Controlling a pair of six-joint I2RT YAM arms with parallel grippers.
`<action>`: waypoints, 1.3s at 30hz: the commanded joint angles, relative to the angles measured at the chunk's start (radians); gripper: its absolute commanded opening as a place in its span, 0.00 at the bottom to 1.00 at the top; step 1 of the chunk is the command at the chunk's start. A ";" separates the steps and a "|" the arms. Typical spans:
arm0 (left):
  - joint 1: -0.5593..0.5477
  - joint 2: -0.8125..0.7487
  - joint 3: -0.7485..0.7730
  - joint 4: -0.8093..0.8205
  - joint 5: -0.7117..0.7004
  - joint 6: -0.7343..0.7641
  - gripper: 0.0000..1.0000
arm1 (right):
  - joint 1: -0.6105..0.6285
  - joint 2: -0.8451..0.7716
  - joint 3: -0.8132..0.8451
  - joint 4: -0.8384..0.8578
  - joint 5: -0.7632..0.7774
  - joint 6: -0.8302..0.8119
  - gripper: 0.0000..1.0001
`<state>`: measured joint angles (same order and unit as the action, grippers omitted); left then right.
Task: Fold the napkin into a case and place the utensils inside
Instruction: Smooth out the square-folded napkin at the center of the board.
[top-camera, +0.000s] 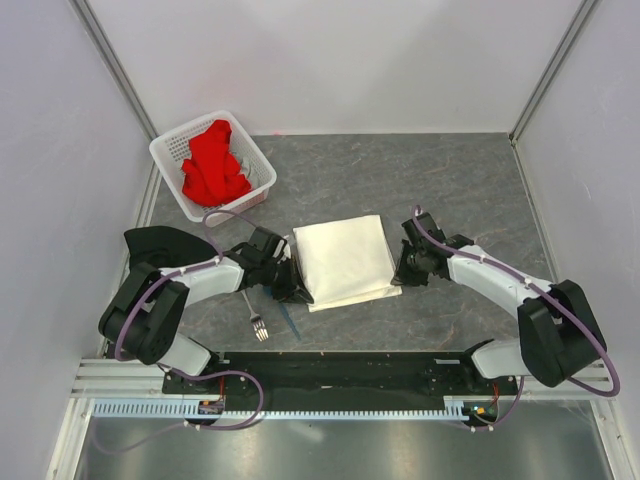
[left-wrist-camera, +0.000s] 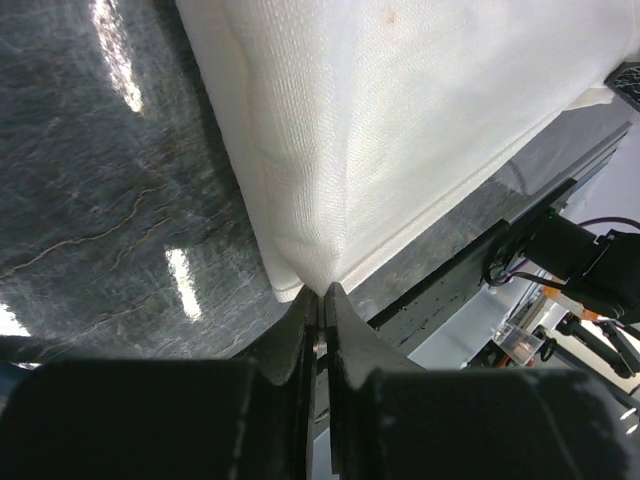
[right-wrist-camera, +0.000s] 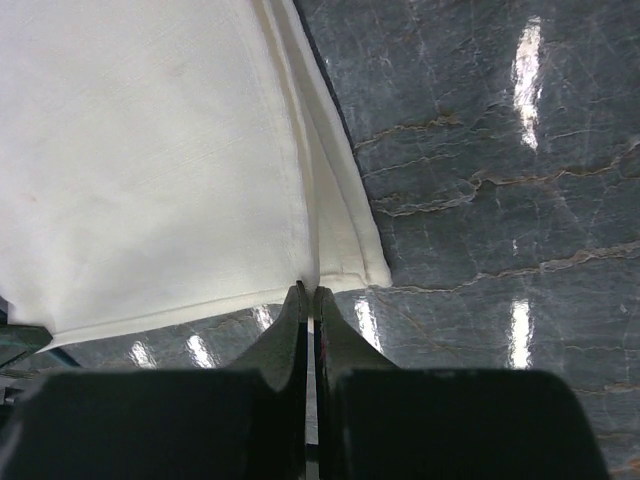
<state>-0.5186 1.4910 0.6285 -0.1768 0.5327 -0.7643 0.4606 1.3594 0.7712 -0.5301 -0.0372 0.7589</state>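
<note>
The cream-white napkin (top-camera: 343, 260) lies folded in layers in the middle of the table. My left gripper (top-camera: 297, 289) is shut on its near left corner (left-wrist-camera: 318, 250), the cloth pinched between the jaws. My right gripper (top-camera: 398, 278) is shut on its near right corner (right-wrist-camera: 305, 255). The silver fork (top-camera: 254, 315) and the blue spoon (top-camera: 289, 319) lie on the table near the left arm, just in front of the napkin's left corner.
A white perforated basket (top-camera: 256, 165) with a red cloth (top-camera: 213, 163) stands at the back left. A black cloth (top-camera: 160, 245) lies at the left edge behind the left arm. Grey walls enclose the table.
</note>
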 joint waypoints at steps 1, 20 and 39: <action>0.002 -0.029 0.007 0.014 -0.001 -0.013 0.10 | -0.010 0.026 -0.004 0.036 0.007 -0.029 0.00; -0.018 -0.142 -0.044 -0.027 0.004 0.023 0.50 | -0.011 0.035 -0.012 0.001 0.108 -0.139 0.25; -0.023 0.006 -0.027 0.057 0.003 0.029 0.24 | 0.020 0.058 -0.029 0.064 0.031 -0.187 0.14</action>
<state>-0.5354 1.4754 0.6590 -0.1837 0.5331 -0.7319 0.4854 1.4002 0.8082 -0.5072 -0.0219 0.5625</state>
